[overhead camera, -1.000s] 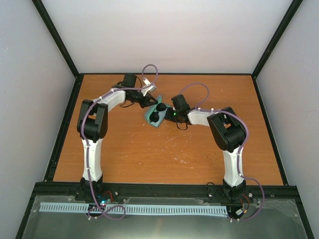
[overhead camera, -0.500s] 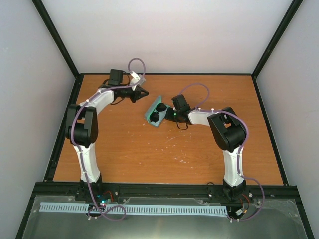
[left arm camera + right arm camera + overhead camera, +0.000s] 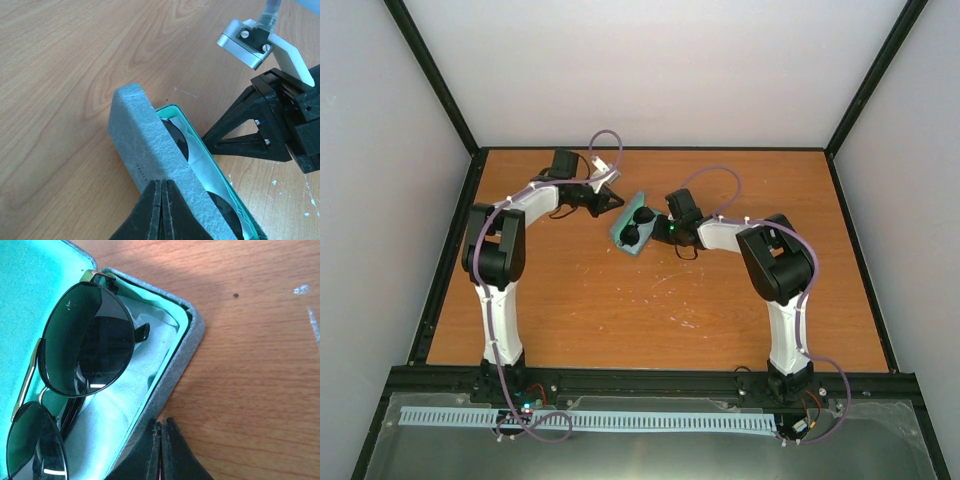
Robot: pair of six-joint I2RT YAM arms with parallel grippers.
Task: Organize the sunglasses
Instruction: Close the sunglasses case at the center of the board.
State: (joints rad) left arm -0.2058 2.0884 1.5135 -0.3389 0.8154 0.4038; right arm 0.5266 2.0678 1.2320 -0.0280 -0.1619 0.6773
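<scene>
The sunglasses [image 3: 85, 355] lie lenses up inside the open case [image 3: 196, 332], on the cloth [image 3: 155, 357]. Left gripper [image 3: 161, 186]: fingers pressed together, at the case's 11 o'clock, by the lid. Right gripper [image 3: 162, 426]: fingers pressed together, at 3 o'clock, by the rim.

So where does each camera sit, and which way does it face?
Top external: above and behind the arms, looking down on the wooden table; both whole arms, left gripper and right gripper, show.
Left wrist: on the left arm, facing the lid of the blue-grey oblong case past its shut fingers; the right gripper shows opposite.
Right wrist: looks past its shut fingers into the case at the black dark-lensed sunglasses.
Shared: all three see case and sunglasses.
</scene>
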